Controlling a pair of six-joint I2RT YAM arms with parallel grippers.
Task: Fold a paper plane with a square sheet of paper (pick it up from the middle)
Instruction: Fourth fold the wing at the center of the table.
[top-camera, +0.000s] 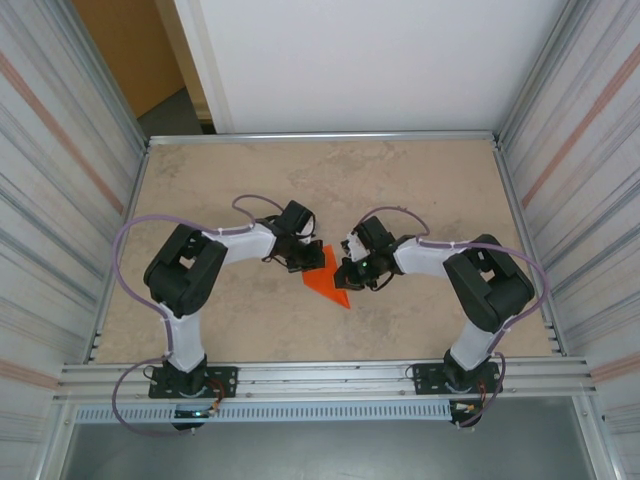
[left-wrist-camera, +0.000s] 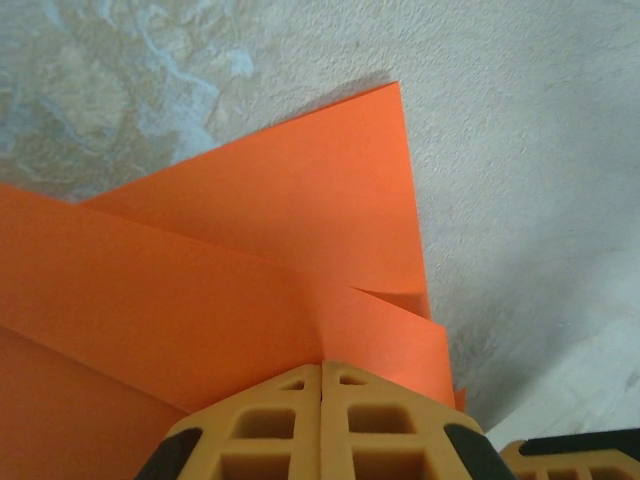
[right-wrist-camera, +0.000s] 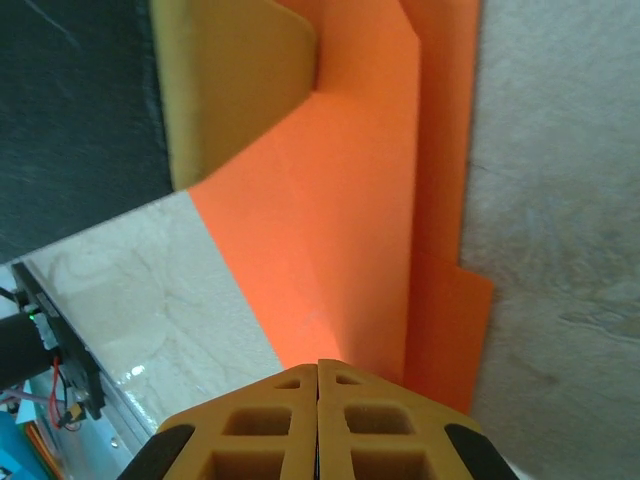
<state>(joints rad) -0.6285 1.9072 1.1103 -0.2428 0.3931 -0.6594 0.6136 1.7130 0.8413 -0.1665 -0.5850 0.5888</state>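
While both arms reach inward over the desk (top-camera: 400, 190), the orange paper plane (top-camera: 325, 283) lies flat between them near the desk's middle, its narrow point aimed toward the arm bases. The left end effector (top-camera: 308, 262) sits at the paper's upper left edge and the right end effector (top-camera: 345, 272) at its right edge. In the left wrist view, the left end effector (left-wrist-camera: 321, 367) is closed, fingers pressed together, their tips against the layered folds (left-wrist-camera: 250, 280). The right end effector (right-wrist-camera: 318, 365) is likewise closed, its tips meeting the paper's (right-wrist-camera: 340, 220) near end. Whether either one pinches a layer cannot be told.
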